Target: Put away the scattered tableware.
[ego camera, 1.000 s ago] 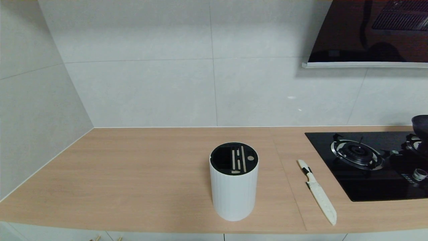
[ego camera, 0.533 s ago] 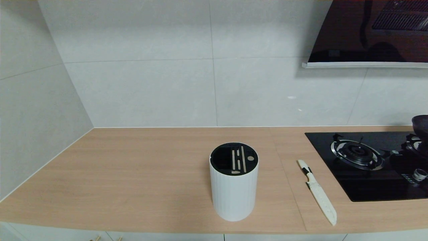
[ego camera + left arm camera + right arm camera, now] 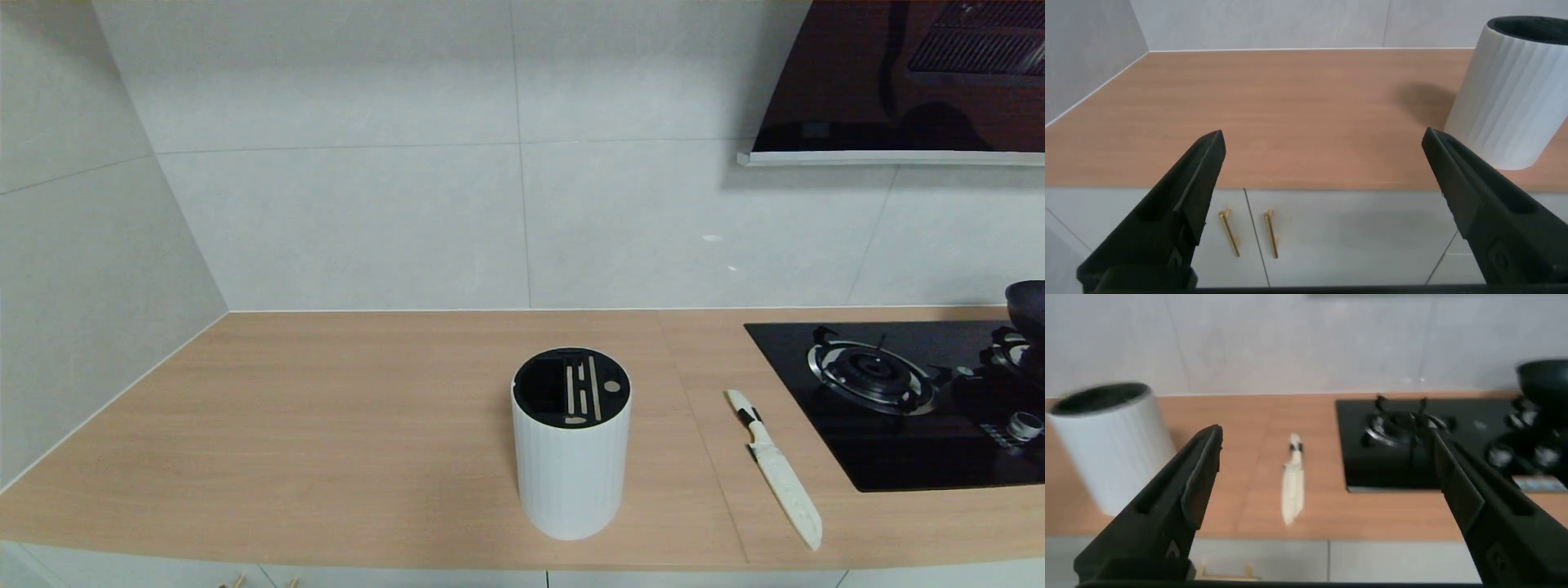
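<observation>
White ribbed knife block (image 3: 571, 457) upright on the wooden counter (image 3: 326, 408), close to the front edge and about midway along it. Black top with one large square opening and several narrow slots, all unfilled.

Knife (image 3: 773, 467) flat on the counter, between the block and the black gas hob (image 3: 898, 408), touching neither. Cream speckled blade, pale handle with a dark band. Handle toward the back wall, tip pointing at the front edge and lying very near it, slightly slanted toward the hob side.

Dark pot (image 3: 1030, 306) on the hob at the counter's far right end. Dark glass hood (image 3: 898, 82) on the tiled wall above.

Left claw (image 3: 1321, 143) spread wide, nothing between the fingers, held off the front edge of the counter in front of the white cabinet doors with their two gold handles (image 3: 1229, 233); block off to one side of it on the counter.

Right claw (image 3: 1324, 437) likewise spread wide and holding nothing, out beyond the front edge, facing the knife with the block and the hob on either side.
</observation>
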